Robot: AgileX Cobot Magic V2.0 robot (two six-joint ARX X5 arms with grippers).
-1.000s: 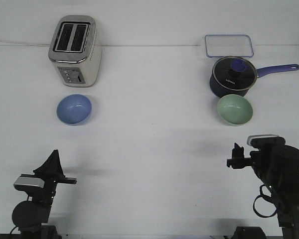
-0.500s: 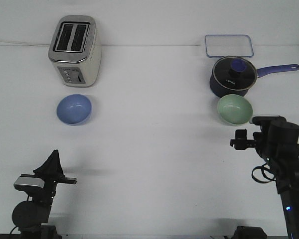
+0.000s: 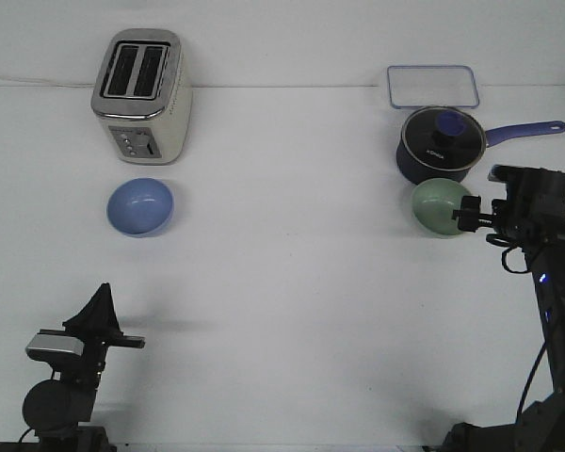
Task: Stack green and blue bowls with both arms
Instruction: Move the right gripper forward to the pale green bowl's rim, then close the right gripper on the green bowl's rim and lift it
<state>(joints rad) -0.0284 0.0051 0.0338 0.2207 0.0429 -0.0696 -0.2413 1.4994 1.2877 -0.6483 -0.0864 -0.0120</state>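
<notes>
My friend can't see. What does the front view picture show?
The right pincer reaches the rim of a green bowl beside a lidded navy saucepan. Far across the white table, a blue bowl sits by a toaster; the left pincer waits below.

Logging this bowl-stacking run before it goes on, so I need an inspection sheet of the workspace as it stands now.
Surface: white table, no spills seen.
Job's things: blue bowl upright on the left, in front of the toaster; green bowl on the right, in front of the saucepan. Not stacked.
Clutter: toaster back left; saucepan with glass lid back right; clear container behind it.
End effectors: left end effector low at front left, far from the blue bowl; right end effector at the green bowl's right rim, open.
Cables: thin cables along the right arm.
Surroundings: plain white wall; nothing else seen.
</notes>
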